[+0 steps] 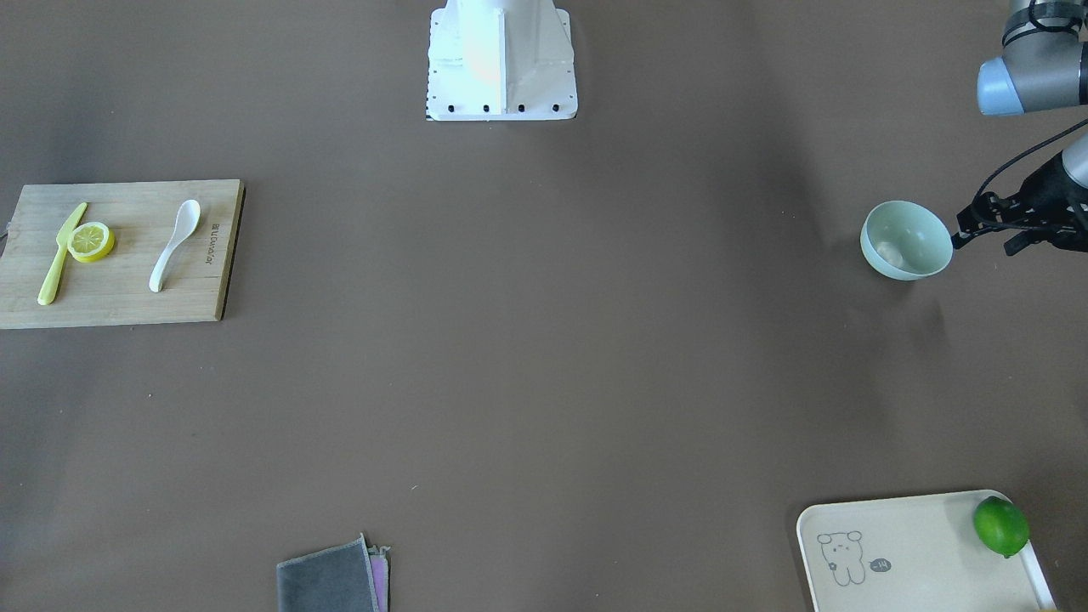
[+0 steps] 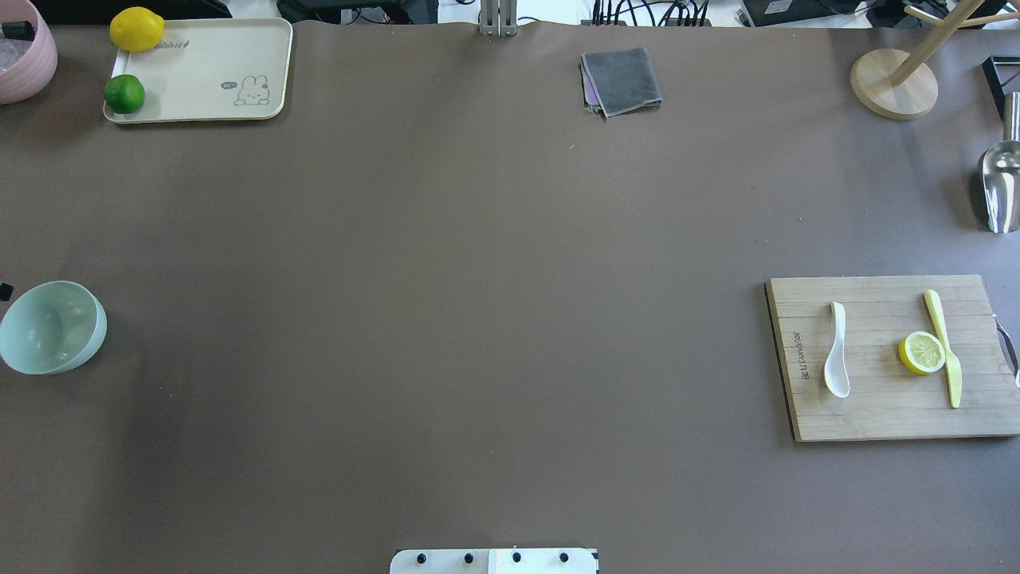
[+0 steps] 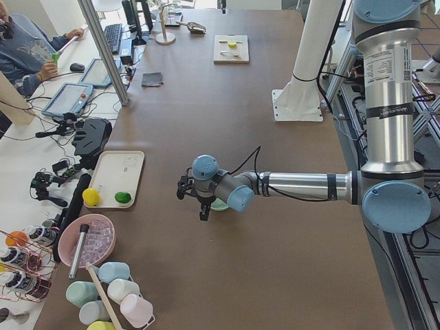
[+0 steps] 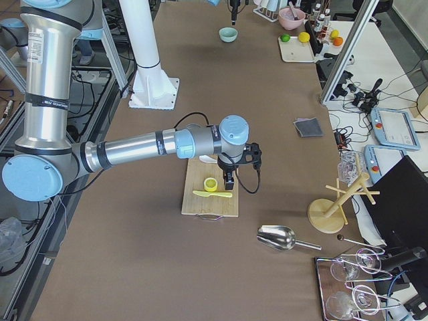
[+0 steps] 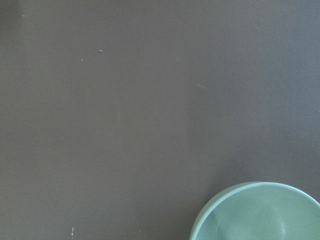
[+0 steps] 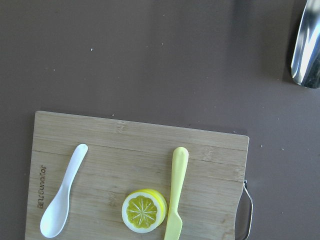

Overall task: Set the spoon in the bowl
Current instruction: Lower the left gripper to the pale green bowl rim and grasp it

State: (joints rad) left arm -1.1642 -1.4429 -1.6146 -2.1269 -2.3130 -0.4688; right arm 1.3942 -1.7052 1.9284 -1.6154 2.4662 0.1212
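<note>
In the overhead view, nearest us at lower right, the board (image 2: 884,414) carries the spoon (image 2: 836,351). It lies flat on the board's left part with its scoop toward us. The lemon slice (image 2: 922,352) and the knife (image 2: 944,351) lie close together further right, apart from the spoon. The right side view shows the right arm (image 4: 234,137) reaching over this board with the right jaws pointing down above it; they stand fully open.

At mid-height on the left edge, the bowl (image 2: 52,327) sits on the tabletop (image 2: 478,279), well apart from the spoon. In the front-facing view the left jaws hang just beside the bowl's rim at the right edge; they are wide open, but we cannot tell whether their gap is changing.

Farthest off, the tray (image 2: 199,56) at upper left holds a lime (image 2: 124,93) and a lemon (image 2: 136,29), and a cloth (image 2: 621,80) lies at upper middle.
</note>
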